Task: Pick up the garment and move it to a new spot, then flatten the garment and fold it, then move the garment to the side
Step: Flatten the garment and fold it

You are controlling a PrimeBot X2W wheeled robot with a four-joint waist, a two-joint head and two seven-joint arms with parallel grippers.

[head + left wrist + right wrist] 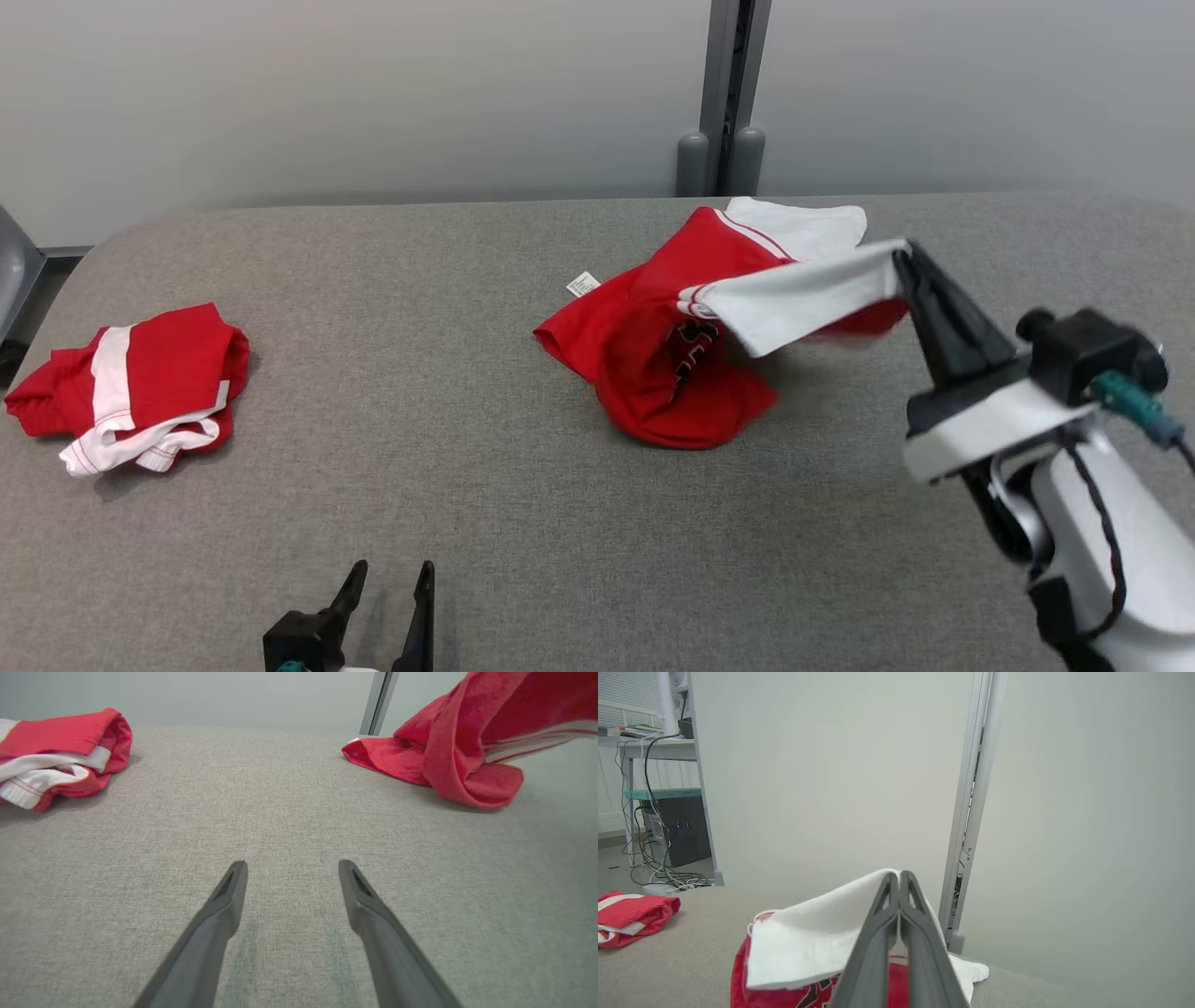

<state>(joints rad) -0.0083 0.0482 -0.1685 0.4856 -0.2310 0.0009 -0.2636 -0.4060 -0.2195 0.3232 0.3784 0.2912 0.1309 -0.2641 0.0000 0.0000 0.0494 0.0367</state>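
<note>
A red and white garment (681,355) lies crumpled right of the table's middle, with a white label at its left edge. My right gripper (907,254) is shut on its white sleeve (803,297) and holds that part lifted off the table; the rest still rests on the cloth. In the right wrist view the closed gripper (900,875) pinches the white fabric (808,938). The same garment (462,746) hangs at the upper right of the left wrist view. My left gripper (392,574) stands open near the front edge, low over bare table (292,863).
A second red and white garment (131,387) lies bunched at the table's far left (56,756) (630,917). The grey fabric table (467,467) ends at a pale wall with a grey post (733,93). A desk with cables (658,812) stands beyond.
</note>
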